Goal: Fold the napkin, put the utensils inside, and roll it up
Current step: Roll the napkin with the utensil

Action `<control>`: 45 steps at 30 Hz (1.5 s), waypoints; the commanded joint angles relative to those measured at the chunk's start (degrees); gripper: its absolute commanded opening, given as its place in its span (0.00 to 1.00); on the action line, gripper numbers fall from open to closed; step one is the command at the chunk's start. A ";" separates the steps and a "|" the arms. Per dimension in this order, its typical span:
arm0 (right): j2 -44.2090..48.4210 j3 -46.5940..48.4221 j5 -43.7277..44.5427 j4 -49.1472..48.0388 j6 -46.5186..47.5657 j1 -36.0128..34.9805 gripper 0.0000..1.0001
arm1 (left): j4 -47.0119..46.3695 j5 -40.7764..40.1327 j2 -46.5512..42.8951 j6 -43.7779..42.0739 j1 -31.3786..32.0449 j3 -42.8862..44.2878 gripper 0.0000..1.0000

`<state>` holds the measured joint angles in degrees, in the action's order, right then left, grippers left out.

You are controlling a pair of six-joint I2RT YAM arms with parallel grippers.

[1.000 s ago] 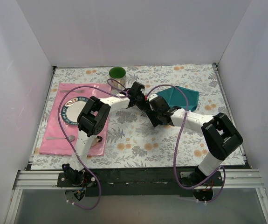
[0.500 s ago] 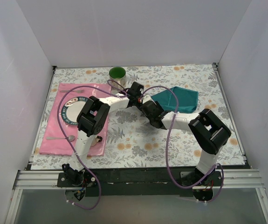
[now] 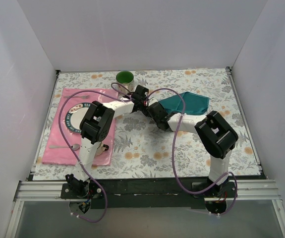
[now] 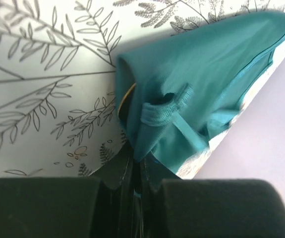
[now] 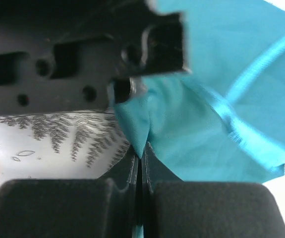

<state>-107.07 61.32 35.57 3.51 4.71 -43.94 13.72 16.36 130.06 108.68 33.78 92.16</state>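
The teal napkin (image 3: pixel 188 103) lies mostly flat on the flowered table, right of centre at the back. My left gripper (image 3: pixel 143 97) is shut on its left end; in the left wrist view the napkin (image 4: pixel 201 74) rises out of the closed left gripper (image 4: pixel 136 159). Just beside it, my right gripper (image 3: pixel 155 109) is shut on the same end. In the right wrist view a fold of the napkin (image 5: pixel 216 104) is pinched in the right gripper (image 5: pixel 140 157). One of the utensils, a spoon (image 3: pixel 64 147), lies on the pink placemat (image 3: pixel 53 148) at the left.
A plate (image 3: pixel 72 118) sits on the placemat, partly under the left arm. A green mug (image 3: pixel 125 78) stands at the back, close to the left gripper. The left gripper's black body (image 5: pixel 73 54) fills the top of the right wrist view. White walls enclose the table.
My right gripper has moved left to the napkin's left end and shut on it, next to the left gripper. The left gripper has stayed shut on the napkin.
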 commanded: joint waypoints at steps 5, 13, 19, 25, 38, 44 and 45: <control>-2.89 3.63 -27.03 11.26 -4.27 8.69 0.01 | 0.88 -0.54 -2.26 -11.81 -0.65 0.66 0.25; -2.00 5.82 -46.54 13.63 -5.68 15.46 0.01 | -1.23 -2.73 -7.36 -18.76 -1.00 -1.54 0.53; -3.94 5.57 -62.01 11.35 -8.75 23.19 0.01 | -3.60 -4.32 -12.37 -21.76 -0.91 -5.67 0.54; -5.35 2.58 -72.74 6.43 -13.23 27.76 0.01 | -3.87 -6.34 -15.45 -21.77 -0.91 -8.57 0.57; -7.37 2.49 -79.09 4.57 -16.58 31.20 0.01 | -2.72 -6.16 -10.88 -17.28 -0.03 -7.34 0.66; -3.25 5.20 -70.66 11.34 -11.66 28.22 0.15 | -5.89 -3.10 -10.35 -16.40 -0.91 -7.43 0.61; -2.71 5.56 -67.86 12.82 -11.22 27.60 0.25 | -6.24 -2.74 -10.35 -16.40 -1.00 -7.52 0.62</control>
<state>-113.49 64.97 -41.69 8.29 -10.92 -13.39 10.24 11.99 120.55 91.77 33.41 84.36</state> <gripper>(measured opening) 0.128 0.604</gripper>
